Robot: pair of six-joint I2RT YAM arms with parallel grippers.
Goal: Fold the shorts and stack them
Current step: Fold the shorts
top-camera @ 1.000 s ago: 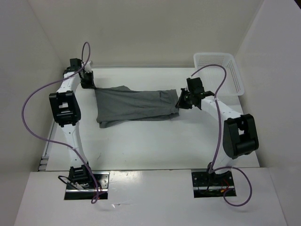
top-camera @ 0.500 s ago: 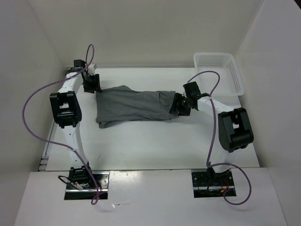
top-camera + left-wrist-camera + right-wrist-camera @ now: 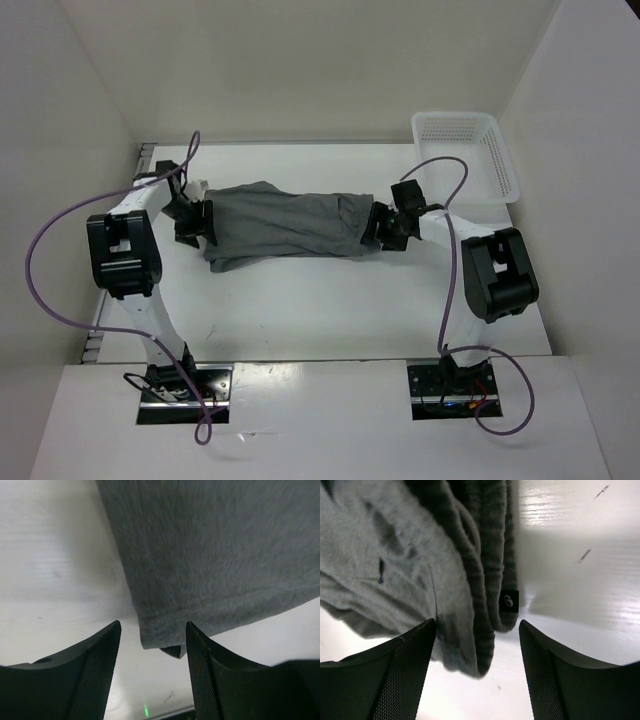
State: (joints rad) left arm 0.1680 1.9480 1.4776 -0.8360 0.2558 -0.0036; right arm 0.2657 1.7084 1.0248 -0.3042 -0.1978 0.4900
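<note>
White-walled booth, white table (image 3: 330, 310) filling most of the overhead view. Lying on it, about mid-table and toward the back: the shorts (image 3: 285, 225), plain grey, laid out flat in a long left-to-right strip, a bit rumpled along the near edge.

Flanking them, two white-and-black arms. On one side, the left arm (image 3: 125, 255) bent in from the left. On the other, the right arm (image 3: 495, 270) coming in from the right, each trailing a purple cable (image 3: 40, 255). Back right corner of the table: white mesh basket (image 3: 465, 150), well apart from the shorts.

Down at the left end of the shorts, left hand (image 3: 198, 222); at the right end, right hand (image 3: 385, 228). Both released, going by the wrist views. On the left wrist view, fingers (image 3: 95, 670) spread, with just a corner of the hem poking into the gap and touching neither side. Same deal on the right wrist view: fingers wide apart, thick ribbed band at the end of the shorts sitting between them, not pinched. Can't tell from overhead whether either hand brushes the fabric.

Tiny black label (image 3: 509, 601) on the edge of that band, logo too small to read.
</note>
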